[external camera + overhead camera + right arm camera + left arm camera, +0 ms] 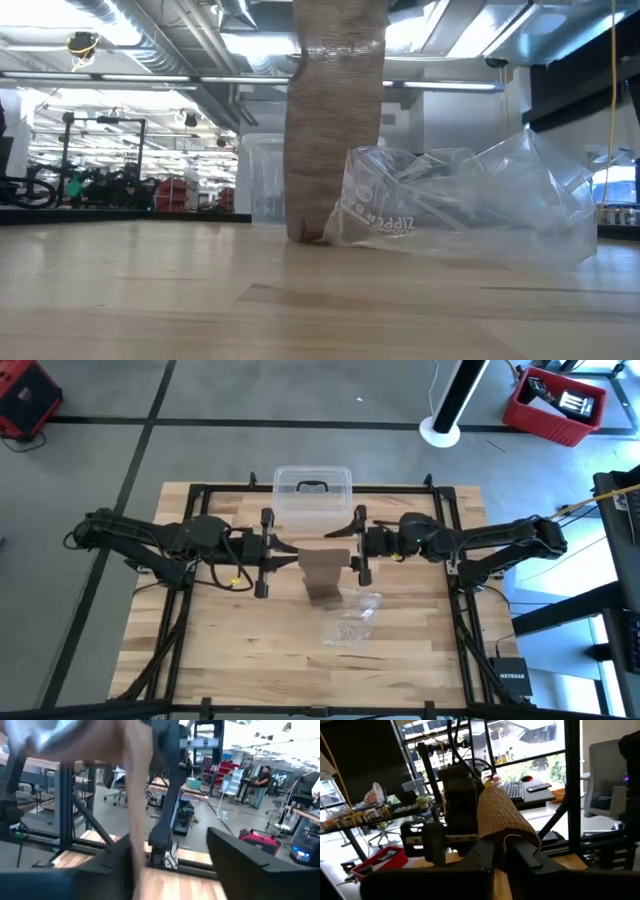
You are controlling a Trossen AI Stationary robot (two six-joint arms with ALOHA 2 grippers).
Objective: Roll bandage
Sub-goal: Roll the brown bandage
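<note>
The bandage (335,120), a brown woven strip, hangs upright from above the low view, and its lower end (305,232) rests on the table. In the high view the bandage (320,572) shows at mid-table between the two arms. My left gripper (502,852) is shut on its upper part. My right gripper (175,865) stands open, level, facing the left one. The strip (137,795) passes between its fingers, close to one finger (117,860). My left gripper pinches the bandage's upper end (506,832) between its two fingers, coming level from the table's left. The cloth bulges out over the fingertips. The strip hangs below the hold, with only its lower end on the table. My right gripper: I cannot tell whether a finger touches the strip.
A crinkled clear plastic bag (460,200) lies on the table right beside the bandage's lower end, and shows in the high view as well (352,620). A clear plastic box (312,495) with a dark handle stands at the far edge. The table on the near side of the bag (250,660) is bare wood.
</note>
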